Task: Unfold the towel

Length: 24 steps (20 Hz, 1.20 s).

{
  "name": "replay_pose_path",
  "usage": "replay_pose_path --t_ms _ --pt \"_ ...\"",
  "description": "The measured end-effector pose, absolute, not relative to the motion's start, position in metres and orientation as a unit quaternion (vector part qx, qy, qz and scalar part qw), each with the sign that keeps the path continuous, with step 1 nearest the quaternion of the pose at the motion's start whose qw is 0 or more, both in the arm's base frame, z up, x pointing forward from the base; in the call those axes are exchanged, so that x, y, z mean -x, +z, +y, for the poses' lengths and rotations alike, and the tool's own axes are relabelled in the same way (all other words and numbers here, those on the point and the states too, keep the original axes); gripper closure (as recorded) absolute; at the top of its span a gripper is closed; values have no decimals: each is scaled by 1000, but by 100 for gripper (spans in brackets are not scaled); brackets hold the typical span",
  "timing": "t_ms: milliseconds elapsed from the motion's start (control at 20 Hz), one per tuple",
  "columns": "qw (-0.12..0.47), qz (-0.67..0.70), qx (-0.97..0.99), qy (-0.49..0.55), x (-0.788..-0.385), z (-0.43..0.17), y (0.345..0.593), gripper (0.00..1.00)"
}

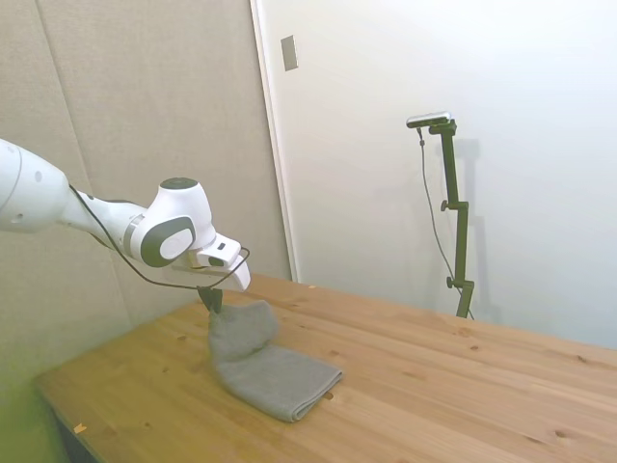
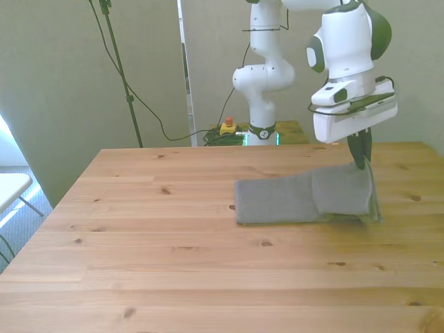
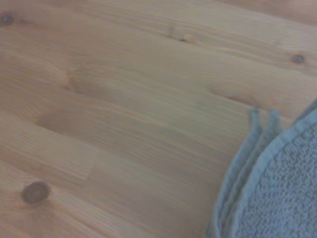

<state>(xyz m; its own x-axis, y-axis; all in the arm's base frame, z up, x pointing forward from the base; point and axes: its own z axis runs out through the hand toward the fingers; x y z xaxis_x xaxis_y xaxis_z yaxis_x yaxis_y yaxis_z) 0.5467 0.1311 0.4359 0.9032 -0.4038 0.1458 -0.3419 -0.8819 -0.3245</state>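
My gripper (image 2: 360, 157) was pinched shut on the towel (image 2: 302, 198), holding 1 end of it lifted above the wooden table (image 2: 173, 236). The grey cloth hung from my fingers and curved down to the rest of the towel, which lay flat and folded in layers on the boards, toward the front view's right. In the side view, the raised end (image 1: 241, 326) stood as a rounded hump just under my gripper (image 1: 211, 299). From my wrist, I saw the towel's (image 3: 277, 193) stacked edges beside bare, knotty planks (image 3: 124, 124).
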Motion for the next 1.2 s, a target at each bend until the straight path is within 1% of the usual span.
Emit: replay_pose_path --t_ms 350,550,700,850,1000,1100,1200 --pt "151 131 975 -99 -565 168 421 0" --pt "157 122 975 -96 -577 177 424 0" --pt "156 120 976 -96 -578 176 424 0" --pt "120 174 973 -92 -579 154 427 0" --pt "76 242 962 -97 -575 129 439 0" --pt "50 288 952 -97 -555 123 448 0" --pt "25 334 937 -102 -524 118 455 0"
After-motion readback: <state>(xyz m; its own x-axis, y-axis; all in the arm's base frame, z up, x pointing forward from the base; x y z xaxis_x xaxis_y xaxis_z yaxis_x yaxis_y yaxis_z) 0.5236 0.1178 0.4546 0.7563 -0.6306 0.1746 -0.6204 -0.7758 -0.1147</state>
